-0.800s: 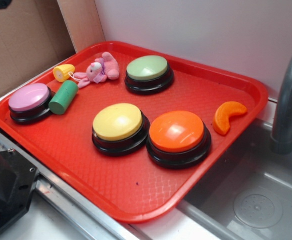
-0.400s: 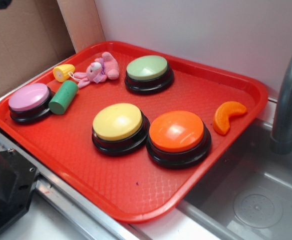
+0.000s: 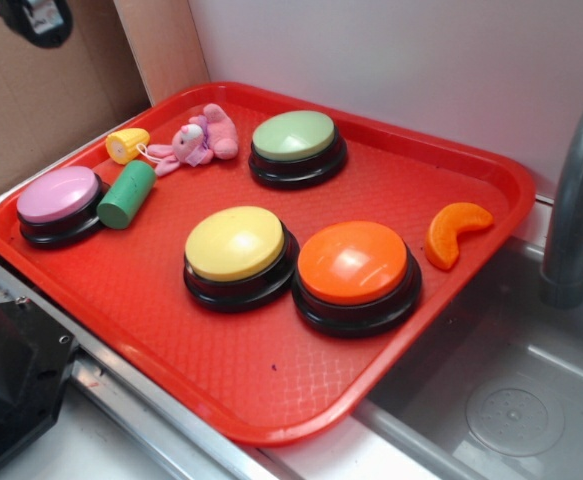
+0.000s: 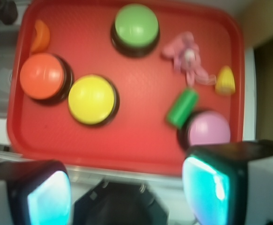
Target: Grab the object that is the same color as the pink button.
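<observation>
Soft, even light fills both views. The exterior view is sharp. The wrist view is blurred throughout.

Four buttons [image 3: 235, 243] — four small toys [image 3: 193, 138] — one tray [image 3: 221, 380]

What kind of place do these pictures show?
Probably a toy kitchen test bench: a red tray beside a grey sink with a faucet, and cardboard behind.

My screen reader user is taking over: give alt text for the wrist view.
From above, blurred: open gripper hovers off the near edge of a red tray. The pink plush toy lies far right, beyond the green cylinder and the pink button.
</observation>
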{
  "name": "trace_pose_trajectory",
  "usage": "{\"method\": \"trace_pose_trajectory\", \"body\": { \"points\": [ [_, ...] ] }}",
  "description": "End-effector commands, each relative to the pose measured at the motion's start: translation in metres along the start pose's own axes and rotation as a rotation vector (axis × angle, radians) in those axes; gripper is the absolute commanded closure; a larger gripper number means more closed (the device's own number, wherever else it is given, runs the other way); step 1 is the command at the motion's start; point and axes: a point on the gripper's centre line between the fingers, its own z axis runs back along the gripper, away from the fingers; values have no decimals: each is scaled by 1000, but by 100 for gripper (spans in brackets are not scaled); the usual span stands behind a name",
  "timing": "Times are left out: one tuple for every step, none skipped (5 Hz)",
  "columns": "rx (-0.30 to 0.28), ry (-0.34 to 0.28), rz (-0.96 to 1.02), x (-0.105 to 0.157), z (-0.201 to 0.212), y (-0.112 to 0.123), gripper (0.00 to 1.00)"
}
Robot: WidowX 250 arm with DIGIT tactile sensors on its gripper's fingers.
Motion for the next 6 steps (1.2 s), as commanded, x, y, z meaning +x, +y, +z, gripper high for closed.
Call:
{"method": "trace_pose_trajectory", "body": {
  "points": [
    [101,-87,-258,48,-47,47,0],
    [138,-144,-306,65,-72,60,0],
    [135,-153,-313,78,-97,66,0],
    [172,-143,-308,90,-126,69,0],
    [159,-119,-306,93,-150,79,0],
    [117,-118,-285,93,-169,88,0]
  ]
}}
